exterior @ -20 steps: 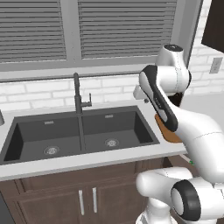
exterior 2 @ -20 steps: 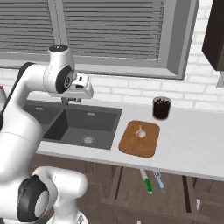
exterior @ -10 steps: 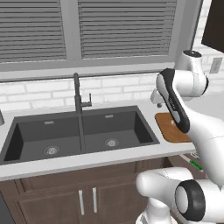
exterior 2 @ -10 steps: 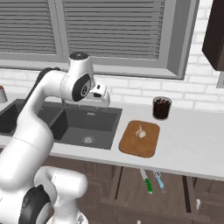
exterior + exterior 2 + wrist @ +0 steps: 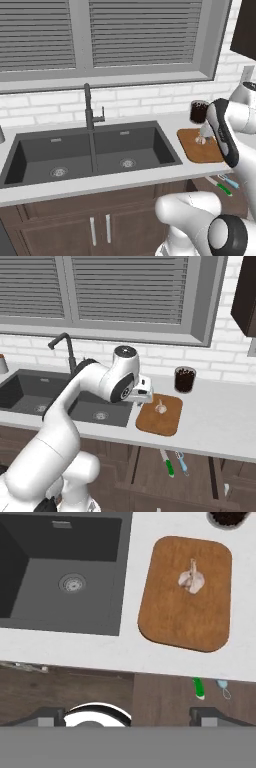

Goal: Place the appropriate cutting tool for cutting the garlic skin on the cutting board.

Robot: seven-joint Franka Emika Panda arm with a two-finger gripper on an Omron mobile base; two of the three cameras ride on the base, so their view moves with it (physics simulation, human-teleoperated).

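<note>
Nearest the base, below the counter edge, an open drawer [image 5: 165,466] is seen, and in it two tools are laid side by side. The cutting tool [image 5: 167,463], with its green handle, lies just beside a blue-handled tool [image 5: 181,462]; in the hand view only the tip of the green handle is caught past the counter edge. The tool has not been touched yet, so the task is judged to be at its start: the fetching has still to be done.

Above the drawer the gripper [image 5: 143,396] is held over the strip of counter [image 5: 220,421] between the sink [image 5: 55,401] and the cutting board [image 5: 161,415], pointing downward. Its jaws are spread wide and nothing is carried between them; the two finger tips [image 5: 50,714] stand far apart at the bottom of the hand view. This high, released pose is probably kept so that the board and the drawer can be looked over before a descent is made.

On the board the garlic [image 5: 192,580] is placed towards the far half, which leaves bare wood nearer the front for the tool. Behind the board a dark cup [image 5: 185,379] is set near the brick wall.
</note>
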